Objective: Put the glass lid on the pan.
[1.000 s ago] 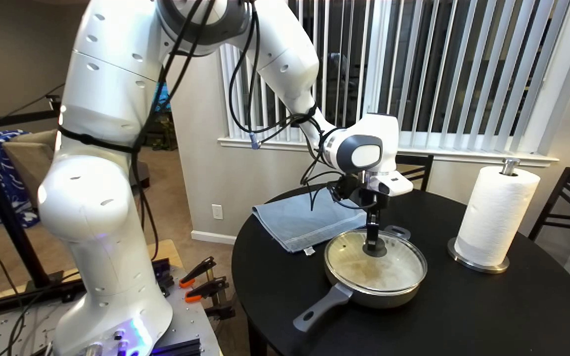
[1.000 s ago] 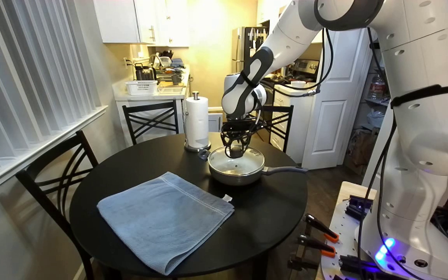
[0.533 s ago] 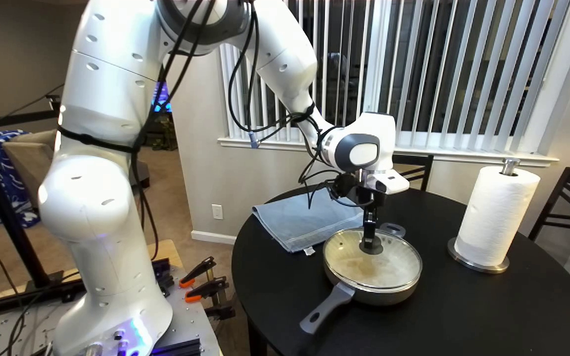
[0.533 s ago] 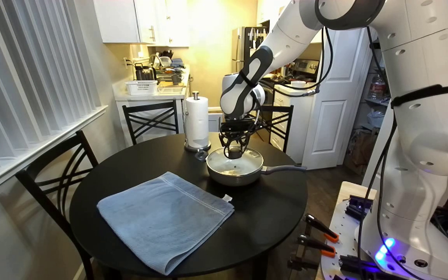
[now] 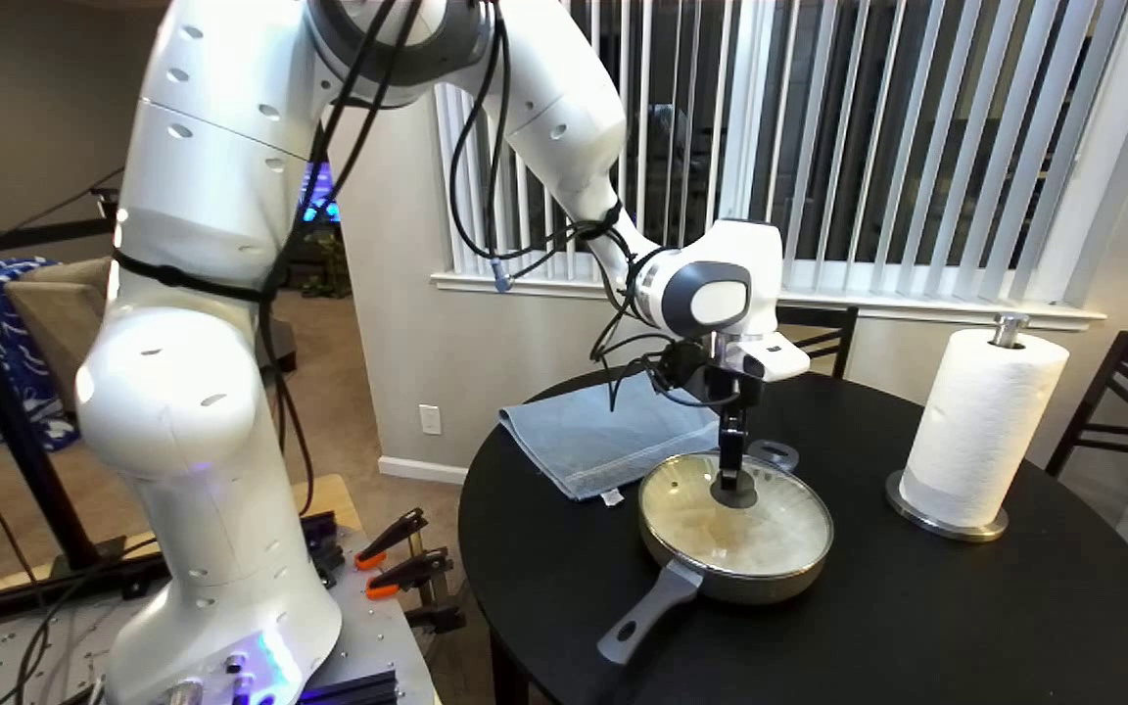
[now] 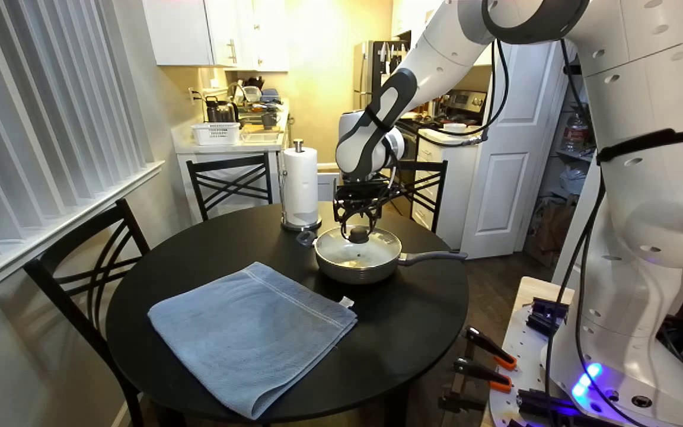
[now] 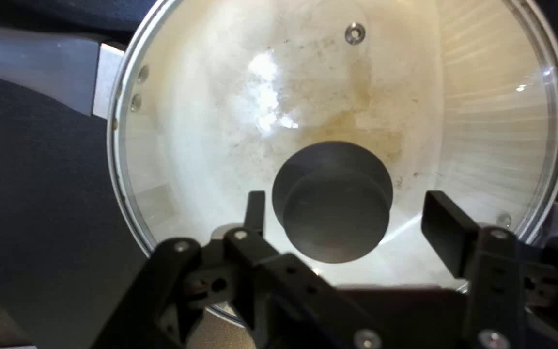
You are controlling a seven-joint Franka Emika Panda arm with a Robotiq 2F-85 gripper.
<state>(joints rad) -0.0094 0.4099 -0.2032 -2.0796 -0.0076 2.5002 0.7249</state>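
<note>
The glass lid (image 5: 770, 539) lies on the pan (image 5: 765, 589), its metal rim at the pan's rim all round as far as I can see. The lid also shows in an exterior view (image 6: 371, 256) and in the wrist view (image 7: 308, 97), with its dark knob (image 7: 335, 218) near the middle. The pan stands on the round black table with its handle (image 5: 650, 612) pointing out. My gripper (image 5: 730, 480) is low over the lid. In the wrist view the gripper (image 7: 345, 206) is open, one finger on each side of the knob, with gaps on both sides.
A blue-grey cloth (image 6: 252, 332) lies on the black table (image 5: 965, 627) near the pan. A white paper towel roll (image 5: 985, 431) on a metal stand is also on the table. Black chairs (image 6: 232, 184) stand round the table.
The lid and pan have shifted slightly left with the gripper in an exterior view, mostly in the first half second. The fingers now look spread wider around the knob.
</note>
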